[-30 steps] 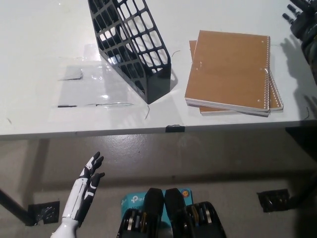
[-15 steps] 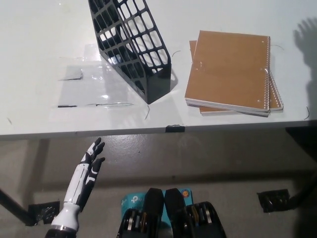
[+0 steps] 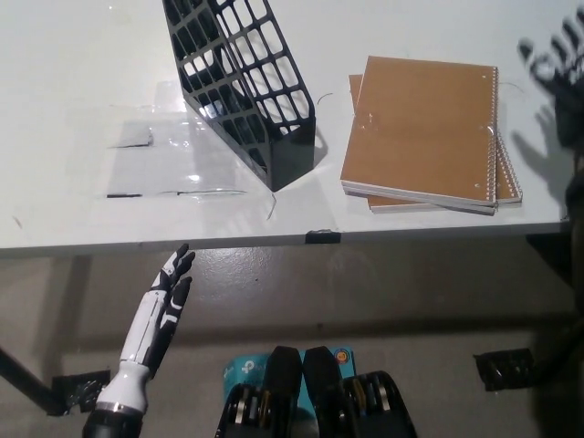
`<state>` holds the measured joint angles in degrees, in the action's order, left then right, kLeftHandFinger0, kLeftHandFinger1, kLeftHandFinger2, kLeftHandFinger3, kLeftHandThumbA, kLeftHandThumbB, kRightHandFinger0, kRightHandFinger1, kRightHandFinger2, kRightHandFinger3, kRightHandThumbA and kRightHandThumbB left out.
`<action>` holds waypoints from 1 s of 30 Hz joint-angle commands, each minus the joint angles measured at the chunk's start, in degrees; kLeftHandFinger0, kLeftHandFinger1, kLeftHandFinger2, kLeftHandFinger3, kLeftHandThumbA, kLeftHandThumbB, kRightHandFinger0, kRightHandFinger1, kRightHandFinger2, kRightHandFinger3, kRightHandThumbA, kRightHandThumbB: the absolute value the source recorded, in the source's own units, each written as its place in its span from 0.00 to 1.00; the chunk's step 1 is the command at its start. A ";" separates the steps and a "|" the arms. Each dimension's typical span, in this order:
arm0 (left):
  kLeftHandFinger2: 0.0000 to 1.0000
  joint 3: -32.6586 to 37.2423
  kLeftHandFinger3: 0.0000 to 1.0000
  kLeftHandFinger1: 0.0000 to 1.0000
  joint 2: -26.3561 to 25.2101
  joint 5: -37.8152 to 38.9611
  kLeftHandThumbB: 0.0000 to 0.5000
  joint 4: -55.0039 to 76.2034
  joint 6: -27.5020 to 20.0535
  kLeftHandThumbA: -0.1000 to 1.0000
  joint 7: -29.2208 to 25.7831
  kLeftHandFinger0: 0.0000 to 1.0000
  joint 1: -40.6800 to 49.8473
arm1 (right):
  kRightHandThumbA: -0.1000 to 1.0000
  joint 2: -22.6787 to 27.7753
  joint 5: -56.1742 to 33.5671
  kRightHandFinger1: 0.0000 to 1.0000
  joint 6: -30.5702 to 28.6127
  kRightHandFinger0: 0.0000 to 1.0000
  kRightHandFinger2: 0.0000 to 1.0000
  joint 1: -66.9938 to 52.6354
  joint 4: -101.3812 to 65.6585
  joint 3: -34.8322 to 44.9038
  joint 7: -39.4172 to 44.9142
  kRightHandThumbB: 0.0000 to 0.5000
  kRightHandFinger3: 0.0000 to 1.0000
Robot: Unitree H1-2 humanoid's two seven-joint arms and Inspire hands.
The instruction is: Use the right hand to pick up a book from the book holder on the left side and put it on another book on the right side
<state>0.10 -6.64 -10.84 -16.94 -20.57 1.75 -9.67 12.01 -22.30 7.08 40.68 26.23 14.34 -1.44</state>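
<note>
Brown card covers mark the two spiral-bound books: the top book (image 3: 422,128) lies flat on the lower book (image 3: 505,187), a little askew, so that only a strip of the lower one shows along the right and near edges. Both have their wire spirals on the right side, and both rest on the right part of the white bench (image 3: 82,82), close to its front edge. To their left, just apart from them, stands the black book holder (image 3: 242,87), an open lattice of bars with a solid low front end; no book shows inside it. Strips of clear tape (image 3: 164,151) lie on the bench left of the holder.

At the picture's right edge the black right hand (image 3: 554,64) hovers above the bench beyond the books' far right corner, fingers spread apart and holding nothing, blurred, touching neither book. Below the bench edge at lower left, the white left hand (image 3: 164,306) hangs with fingers extended and slightly apart, empty.
</note>
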 commanded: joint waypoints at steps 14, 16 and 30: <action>1.00 -0.44 1.00 1.00 -1.99 -0.43 0.30 1.24 -0.53 1.00 -0.94 0.99 -5.42 | 1.00 6.44 -6.71 1.00 0.05 1.00 1.00 -26.20 -65.22 -21.02 19.64 0.91 1.00; 1.00 -0.42 1.00 1.00 -1.99 -0.25 0.28 1.26 -0.60 1.00 -0.81 0.98 -5.06 | 1.00 6.33 -1.49 1.00 -3.19 1.00 1.00 -28.14 -62.74 -22.19 19.98 0.82 1.00; 1.00 0.15 1.00 1.00 -1.94 -0.02 0.33 1.34 -0.69 1.00 -0.63 0.97 -1.89 | 1.00 2.56 11.66 1.00 -15.34 1.00 1.00 -33.56 -29.99 -26.61 14.86 0.42 1.00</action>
<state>0.09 -7.79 -10.84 -17.73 -20.33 1.74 -11.25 14.89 -14.61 0.73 6.51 -10.43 -11.90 10.32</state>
